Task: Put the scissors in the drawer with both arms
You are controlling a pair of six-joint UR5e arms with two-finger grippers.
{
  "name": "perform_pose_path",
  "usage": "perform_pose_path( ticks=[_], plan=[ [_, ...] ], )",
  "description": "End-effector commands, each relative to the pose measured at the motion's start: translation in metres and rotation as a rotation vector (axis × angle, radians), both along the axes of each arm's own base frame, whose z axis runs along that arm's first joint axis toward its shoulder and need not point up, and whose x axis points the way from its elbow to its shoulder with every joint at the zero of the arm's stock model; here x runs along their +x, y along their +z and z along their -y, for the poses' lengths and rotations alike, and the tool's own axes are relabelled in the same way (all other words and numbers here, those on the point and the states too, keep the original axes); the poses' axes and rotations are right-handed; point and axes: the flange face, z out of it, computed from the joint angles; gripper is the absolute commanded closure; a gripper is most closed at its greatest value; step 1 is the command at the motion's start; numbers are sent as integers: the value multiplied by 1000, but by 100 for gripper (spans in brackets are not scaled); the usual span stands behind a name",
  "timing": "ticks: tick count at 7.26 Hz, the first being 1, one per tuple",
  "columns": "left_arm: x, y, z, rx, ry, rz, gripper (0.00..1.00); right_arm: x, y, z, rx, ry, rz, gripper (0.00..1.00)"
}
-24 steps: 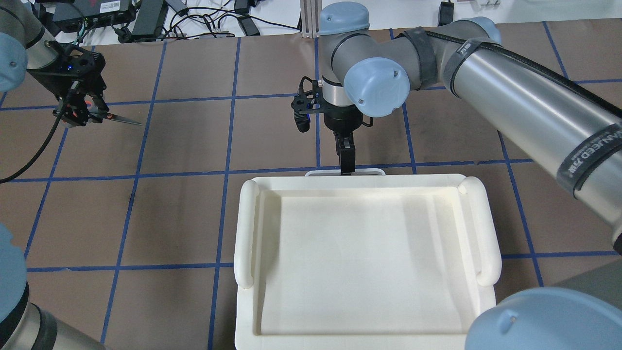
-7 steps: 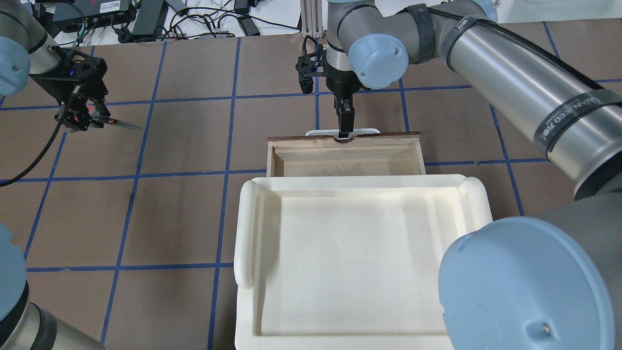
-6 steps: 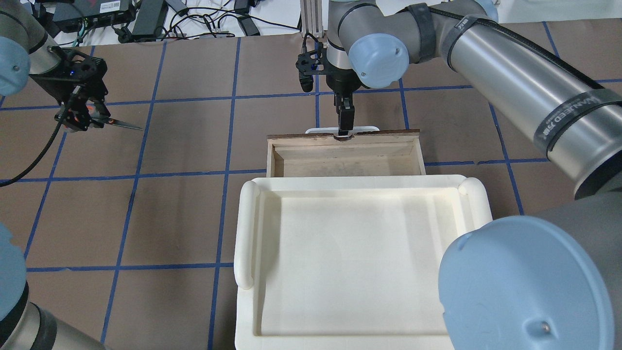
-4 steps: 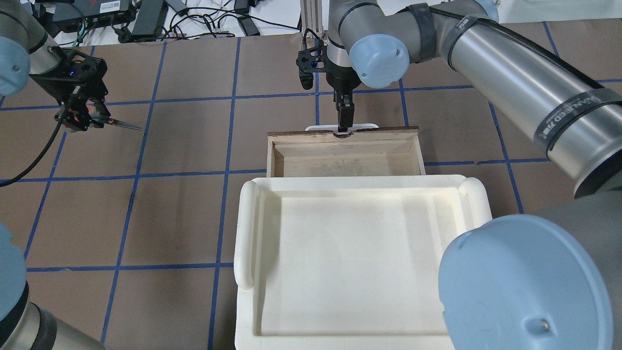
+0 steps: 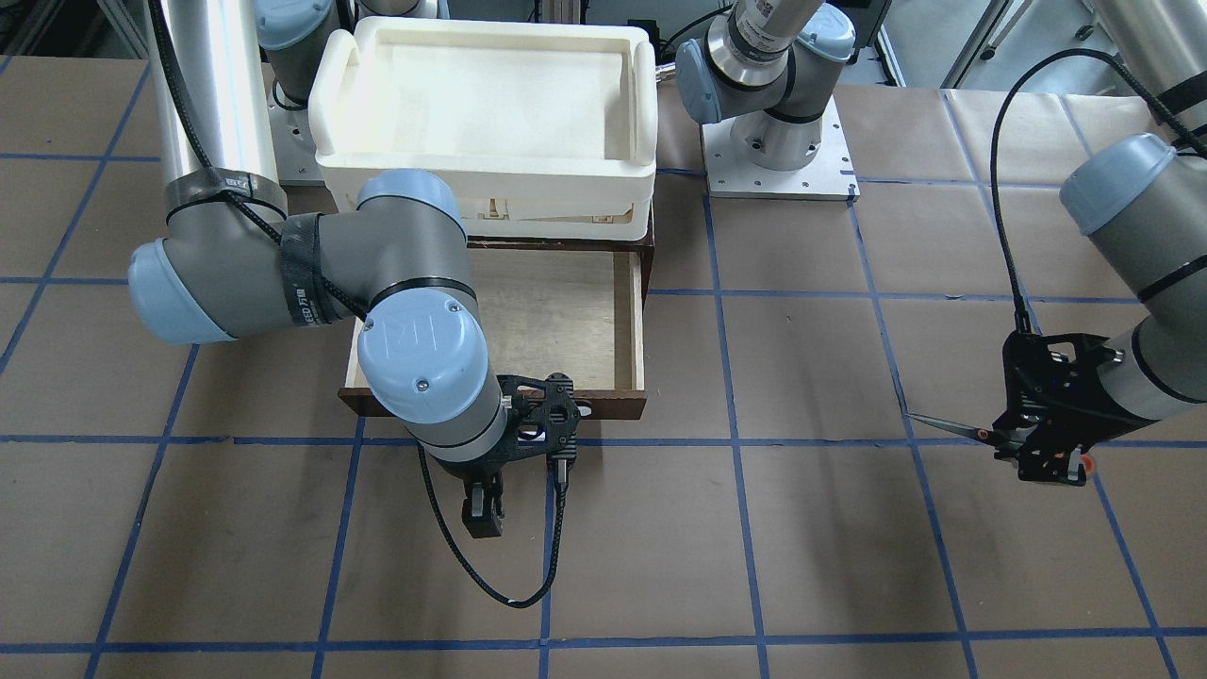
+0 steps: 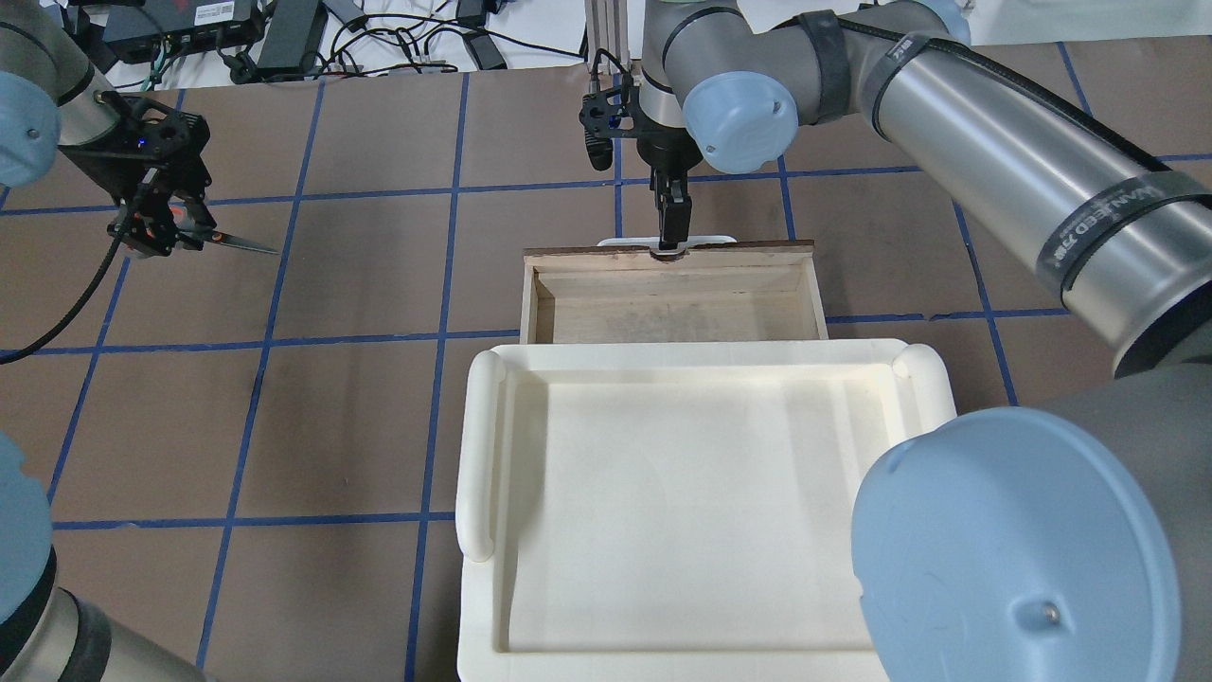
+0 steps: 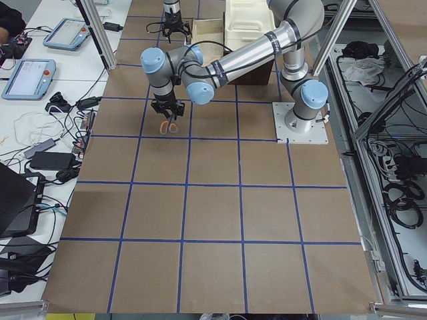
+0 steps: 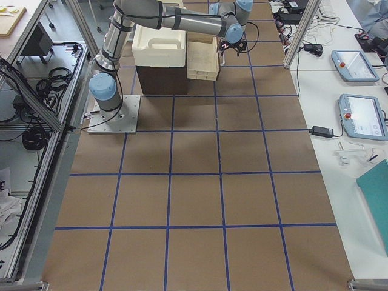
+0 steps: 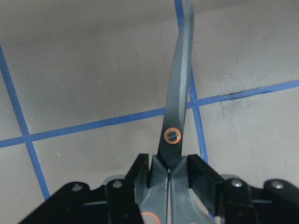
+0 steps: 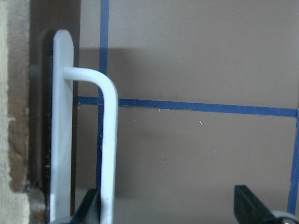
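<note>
Progress: dark brown wooden drawer (image 6: 757,275) is now pulled out, our right gripper (image 6: 671,237) spread, one finger hooking the white bar handle (image 10: 108,140), so the small grey-handled scissors (image 6: 232,242) pinched in our left gripper (image 6: 185,230), 9 o'clock of it, can go in.

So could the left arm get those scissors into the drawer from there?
Probably yes. The drawer is pulled out, its inside open from above, and only bare table lies between it and the scissors. The right fingers sit at the handle, outside it.
</note>
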Motion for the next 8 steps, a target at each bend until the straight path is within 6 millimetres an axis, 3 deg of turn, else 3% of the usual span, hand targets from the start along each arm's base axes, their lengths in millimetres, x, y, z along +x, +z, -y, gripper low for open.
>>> perform_pose_path(
  ticks=[1, 5, 8],
  plan=[
    [0, -1, 0, 2, -9, 0, 100, 0, 3, 3, -8, 0, 4, 0],
    [0, -1, 0, 2, -11, 0, 100, 2, 3, 6, -7, -13, 17, 0],
    [-5, -1, 0, 10, -6, -4, 100, -2, 14, 3, -9, -42, 15, 0]
  ],
)
